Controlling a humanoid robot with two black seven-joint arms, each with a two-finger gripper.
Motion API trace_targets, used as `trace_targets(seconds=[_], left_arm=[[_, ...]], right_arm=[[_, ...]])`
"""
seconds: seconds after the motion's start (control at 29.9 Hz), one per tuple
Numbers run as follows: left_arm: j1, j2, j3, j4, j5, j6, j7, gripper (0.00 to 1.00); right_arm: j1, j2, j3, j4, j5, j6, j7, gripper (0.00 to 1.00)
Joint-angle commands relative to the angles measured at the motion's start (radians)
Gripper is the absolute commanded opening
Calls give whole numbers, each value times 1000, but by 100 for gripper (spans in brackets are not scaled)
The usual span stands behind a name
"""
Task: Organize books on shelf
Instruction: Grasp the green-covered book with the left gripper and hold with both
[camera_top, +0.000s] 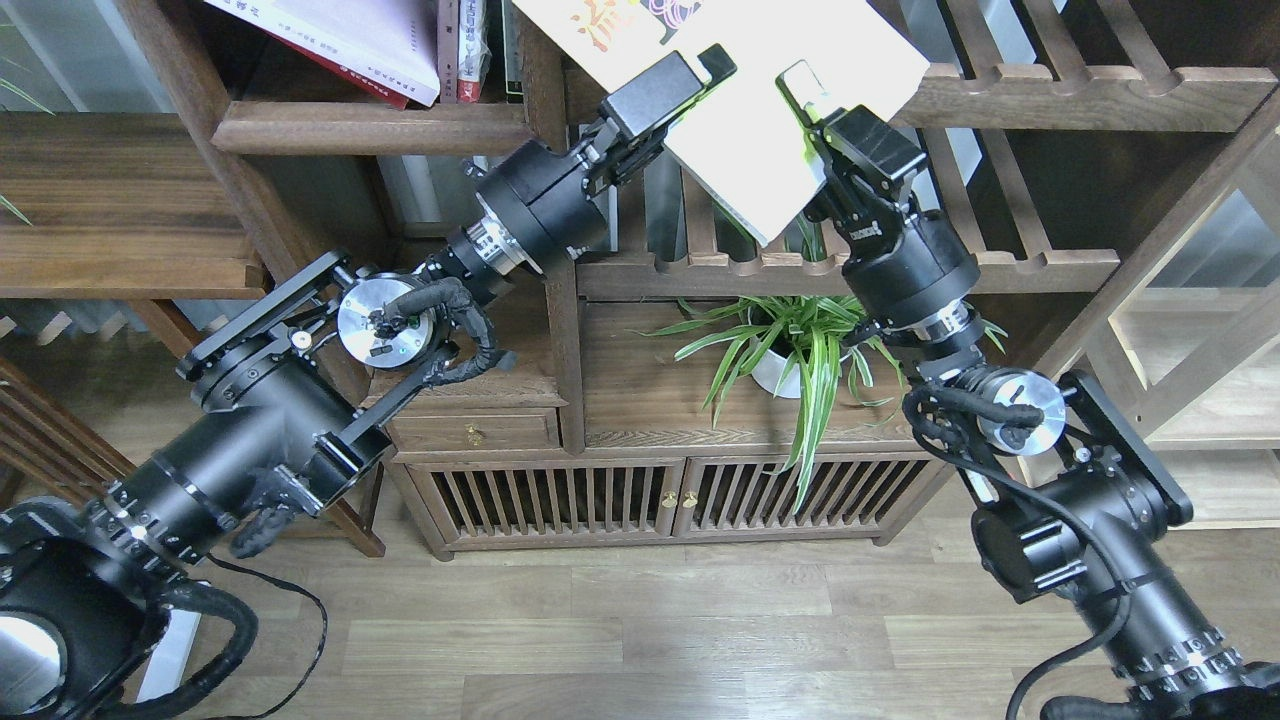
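two grippers meet on one book: the right gripper (805, 100) is opening its fingers at the right edge of the yellow-green book (760, 130), one pale-tipped finger (795, 82) lying over the cover and a strip of bright green page edge showing beside it. the left gripper (690, 75) lies against the book's left edge; one dark finger (715, 62) rests over the cover, but whether its fingers are spread or pressed on the book cannot be told from this angle. the book hangs tilted between both grippers, its lower corner pointing down toward the notched slatted rack (850, 270) of the shelf (370, 125), its upper part cut by the top of the view, with orange lettering near that edge. left of the grippers, on the upper board of the shelf, a white book (350, 35) leans over a dark red book (355, 85), with narrow upright volumes (468, 45) just beside them. below the rack a potted plant (790, 350) stands on the cabinet top, above the slatted doors (660, 500) and beside the small drawer (472, 432).
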Motion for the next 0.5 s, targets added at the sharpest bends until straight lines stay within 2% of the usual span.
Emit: trace_targets(seconds=[0.0,0.17,0.2,0.4,0.47], left_arm=[[-2,0,0,-1,-2,0,0,3],[-3,0,0,-1,-2,0,0,3],[-3,0,0,-1,-2,0,0,3],[-3,0,2,-4,-2,0,0,3],[-5,0,2,-4,0,0,0,3]], right_arm=[[-3,5,-1,-2,8,0,-4,43],[-10,10,-2,-8,14,0,-5,5],[-10,10,-2,-10,14,0,-7,3],[-13,9,-5,-10,14,0,-7,6],[-11,9,-5,-10,9,0,-4,26]])
